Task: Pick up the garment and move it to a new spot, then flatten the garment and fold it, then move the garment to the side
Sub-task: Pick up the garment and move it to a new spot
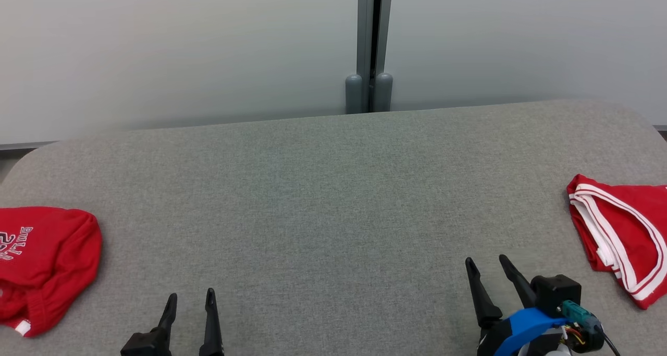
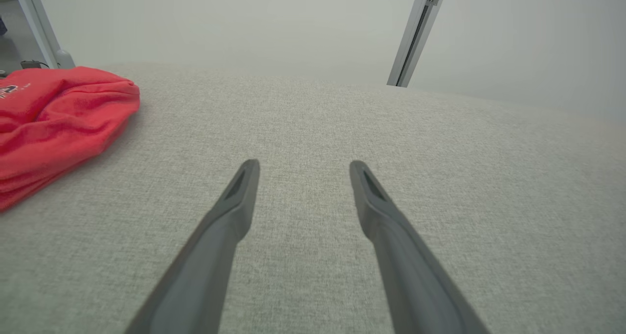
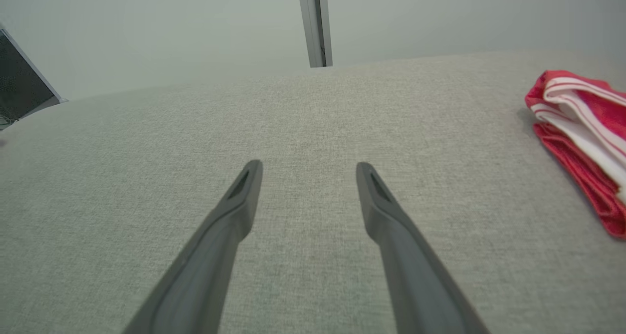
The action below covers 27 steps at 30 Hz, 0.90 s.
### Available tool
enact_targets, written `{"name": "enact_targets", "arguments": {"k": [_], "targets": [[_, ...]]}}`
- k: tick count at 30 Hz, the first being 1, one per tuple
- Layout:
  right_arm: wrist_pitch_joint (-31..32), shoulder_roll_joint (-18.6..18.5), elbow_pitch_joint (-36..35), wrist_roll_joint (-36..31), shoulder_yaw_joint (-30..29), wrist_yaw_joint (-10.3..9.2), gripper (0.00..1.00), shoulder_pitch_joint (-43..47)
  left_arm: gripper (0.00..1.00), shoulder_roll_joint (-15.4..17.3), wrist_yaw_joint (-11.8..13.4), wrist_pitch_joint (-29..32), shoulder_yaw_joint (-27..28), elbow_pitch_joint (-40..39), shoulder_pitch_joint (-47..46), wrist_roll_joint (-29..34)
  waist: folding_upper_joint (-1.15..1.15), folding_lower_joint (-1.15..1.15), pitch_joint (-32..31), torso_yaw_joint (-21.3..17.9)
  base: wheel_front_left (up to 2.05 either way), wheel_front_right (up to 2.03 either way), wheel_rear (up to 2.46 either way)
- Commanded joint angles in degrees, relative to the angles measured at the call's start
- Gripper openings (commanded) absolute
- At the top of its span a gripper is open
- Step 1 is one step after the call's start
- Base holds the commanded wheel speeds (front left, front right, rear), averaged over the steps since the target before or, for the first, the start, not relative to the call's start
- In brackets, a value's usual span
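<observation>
Two red garments lie on the grey table (image 1: pixel 333 189). A crumpled red one with white lettering (image 1: pixel 44 265) sits at the left edge, also in the left wrist view (image 2: pixel 54 119). A folded red one with white stripes (image 1: pixel 622 238) lies at the right edge, also in the right wrist view (image 3: pixel 584 133). My left gripper (image 1: pixel 191 297) stands open near the front edge, right of the crumpled garment, its jaws empty (image 2: pixel 303 167). Over the front right of the table my right gripper (image 1: pixel 488 262) is open too, left of the striped garment, holding nothing (image 3: pixel 309 167).
A pale wall runs behind the table, with a grey vertical post (image 1: pixel 369 46) at its middle. The table's far corners are rounded. Bare grey cloth stretches between the two garments.
</observation>
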Motion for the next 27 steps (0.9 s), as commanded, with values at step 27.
{"name": "enact_targets", "arguments": {"k": [27], "targets": [[-0.26, -0.12, -0.27, 4.33, 8.46, 0.00, 1.00, -0.81, 1.00, 0.00, 0.93, -0.01, 7.03, 2.43, 2.88, -0.27, 0.00, 0.00, 0.46, 24.66, 0.00, 0.00, 0.00]]}}
